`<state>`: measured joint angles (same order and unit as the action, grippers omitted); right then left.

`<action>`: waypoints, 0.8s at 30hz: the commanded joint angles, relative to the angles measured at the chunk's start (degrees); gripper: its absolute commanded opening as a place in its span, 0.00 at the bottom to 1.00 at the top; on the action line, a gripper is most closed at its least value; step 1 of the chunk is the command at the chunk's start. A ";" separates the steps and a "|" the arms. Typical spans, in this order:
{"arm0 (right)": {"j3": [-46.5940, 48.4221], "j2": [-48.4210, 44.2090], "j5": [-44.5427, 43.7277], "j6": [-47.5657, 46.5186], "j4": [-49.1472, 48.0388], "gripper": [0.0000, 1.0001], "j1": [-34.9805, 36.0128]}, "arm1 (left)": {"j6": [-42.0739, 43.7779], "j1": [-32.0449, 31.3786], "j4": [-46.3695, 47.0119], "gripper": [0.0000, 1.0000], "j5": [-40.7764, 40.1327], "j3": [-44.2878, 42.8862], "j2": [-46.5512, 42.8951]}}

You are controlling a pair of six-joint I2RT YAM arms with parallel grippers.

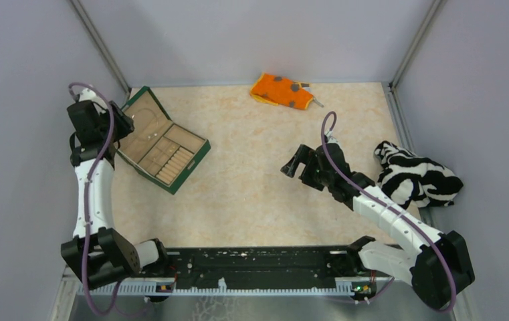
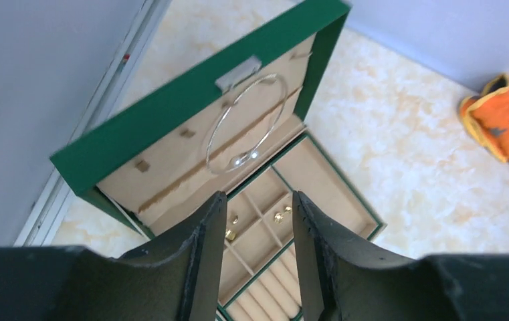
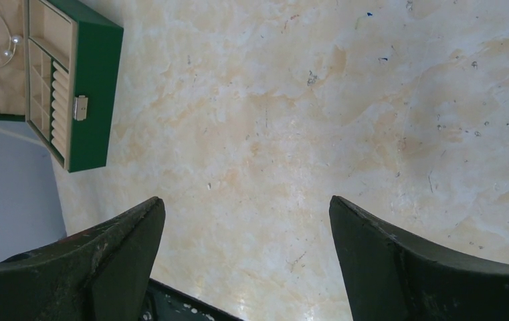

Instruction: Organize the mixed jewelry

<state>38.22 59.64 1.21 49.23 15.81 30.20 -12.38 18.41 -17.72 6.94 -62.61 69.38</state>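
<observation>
The thin silvery bangle hoop (image 2: 248,124) with two small pearl ends lies on the beige inner lining of the open lid of the green jewelry box (image 2: 191,93). Tiny gold pieces (image 2: 279,216) sit in the small compartments of the tray. My left gripper (image 2: 258,200) is open and empty, hovering by the box's open lid at the table's far left (image 1: 126,126). My right gripper (image 3: 245,200) is open and empty above bare table near the middle right (image 1: 295,164). The box (image 3: 84,80) and part of the hoop (image 3: 1,50) show at the upper left of the right wrist view.
An orange grey-spotted cloth (image 1: 281,90) lies at the back centre, also in the left wrist view (image 2: 505,124). A black-and-white striped cloth (image 1: 415,174) lies at the right wall. The box (image 1: 164,150) is close to the left wall. Grey walls enclose the table.
</observation>
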 commanded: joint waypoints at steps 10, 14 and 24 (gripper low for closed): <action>0.03 -0.84 0.52 0.57 -2.17 0.91 -0.40 | 4.38 0.36 -9.08 0.54 3.27 -24.87 18.58; -0.95 -1.92 0.42 -0.01 -3.35 0.75 -0.40 | 3.15 1.95 -11.91 0.55 2.00 -31.49 24.78; -1.12 -1.75 1.52 -1.37 -4.24 0.35 -0.40 | -0.99 7.93 -9.29 0.57 7.88 -30.36 27.18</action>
<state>36.21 58.96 2.04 49.06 14.35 30.20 -10.44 24.16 -28.56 10.46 -92.47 96.51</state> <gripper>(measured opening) 0.357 0.569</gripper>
